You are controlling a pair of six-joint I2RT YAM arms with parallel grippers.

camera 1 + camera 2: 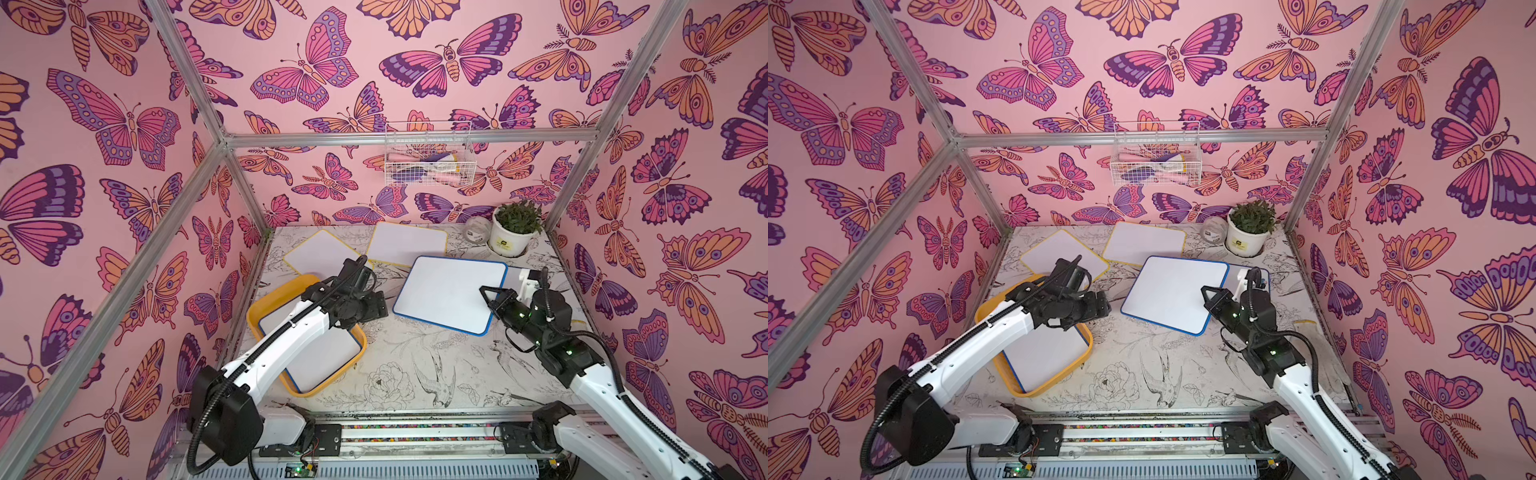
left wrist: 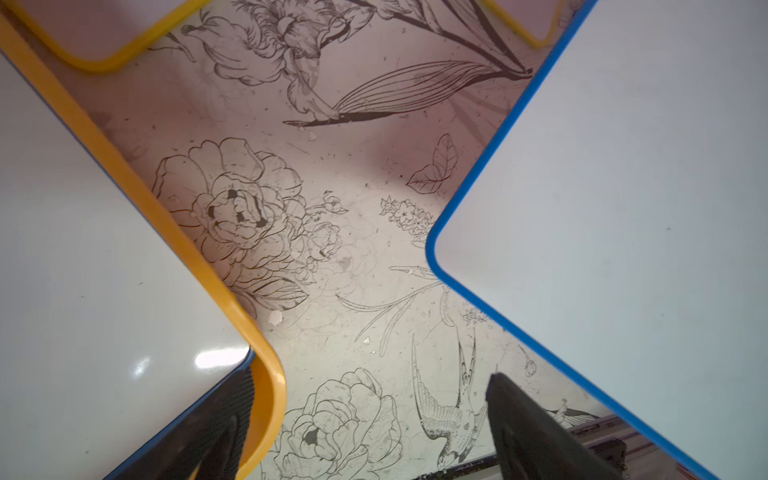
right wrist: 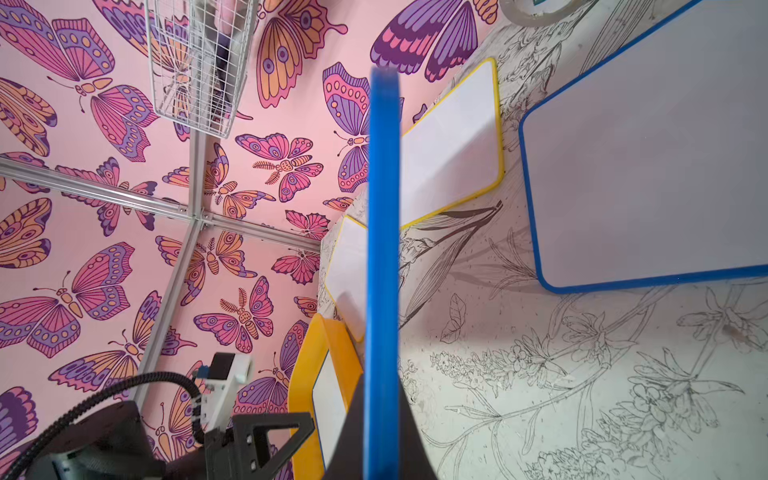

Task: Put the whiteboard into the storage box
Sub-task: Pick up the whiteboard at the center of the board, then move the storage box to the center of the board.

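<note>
Whiteboard clamped edgewise in right hand; left hand wide, empty.

Smooth orange plastic w/ slight sheen on storage box; whiteboard inside is glossy, w/ glare spots. Blue-rimmed whiteboard: smooth white face, plastic edging. Tabletop matt, speckled, scuffed print; frame bars brushed metal; basket white wire.
</note>
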